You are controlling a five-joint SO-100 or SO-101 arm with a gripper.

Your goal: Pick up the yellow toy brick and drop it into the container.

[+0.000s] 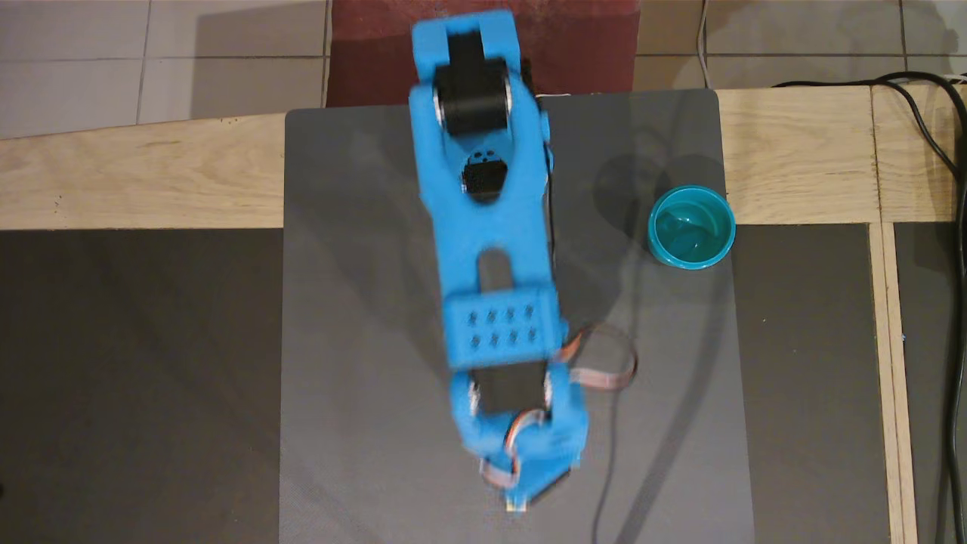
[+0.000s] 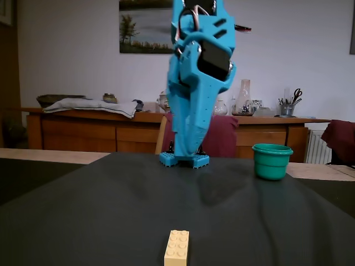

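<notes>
The yellow toy brick [image 2: 177,247] lies flat on the dark mat at the near edge in the fixed view, studs up. I cannot make it out in the overhead view, where the arm covers that area. My blue gripper [image 2: 187,149] points down, well above the mat and behind the brick. It is blurred, shows no gap between its jaws and holds nothing. In the overhead view the gripper [image 1: 525,491] is near the bottom edge. The teal container [image 1: 691,227] stands upright and empty at the mat's right edge, and shows to the right of the arm in the fixed view [image 2: 272,161].
The grey mat [image 1: 363,340] lies on a wooden-framed table [image 1: 143,177]. Black cables [image 1: 952,227] run along the right side. The arm's base [image 2: 184,160] is at the far end of the mat, with a dark red chair [image 2: 222,138] behind it.
</notes>
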